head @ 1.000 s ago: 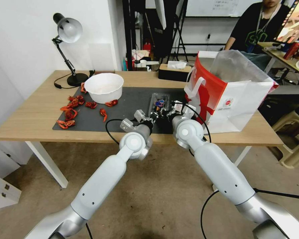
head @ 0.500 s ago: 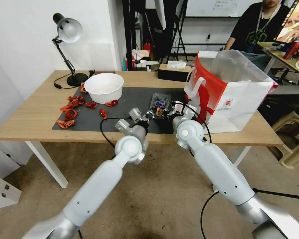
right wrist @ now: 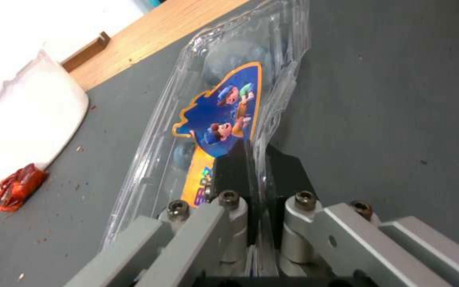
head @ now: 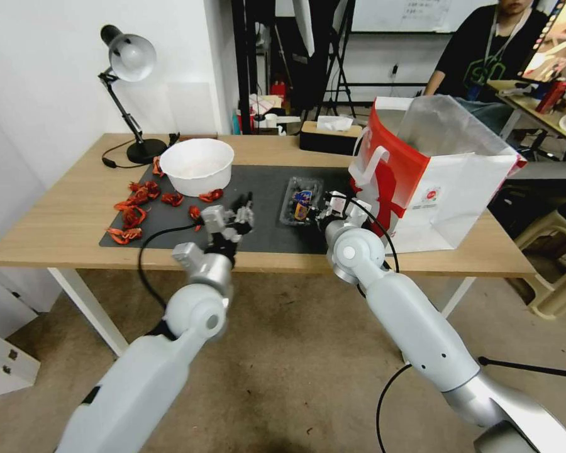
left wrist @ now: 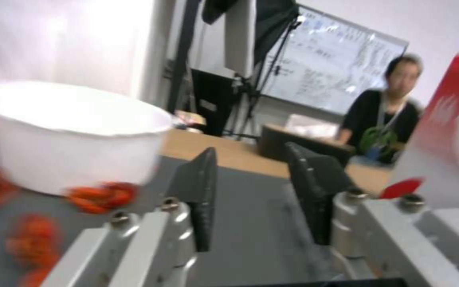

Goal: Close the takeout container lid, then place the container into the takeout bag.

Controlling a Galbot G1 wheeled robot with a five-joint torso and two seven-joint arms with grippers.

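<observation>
the container (right wrist: 213, 119) is judged light, thin, easily crushed; its edge is pinched by the right gripper (right wrist: 259, 191); the left gripper (left wrist: 256, 195) gapes empty.

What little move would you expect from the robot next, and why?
Probably releasing the takeout container on the mat. The right gripper has its jaws pinched on the box's edge, the lid looks shut, the left gripper hangs open and away, and the takeout bag stands open beside it.
</observation>
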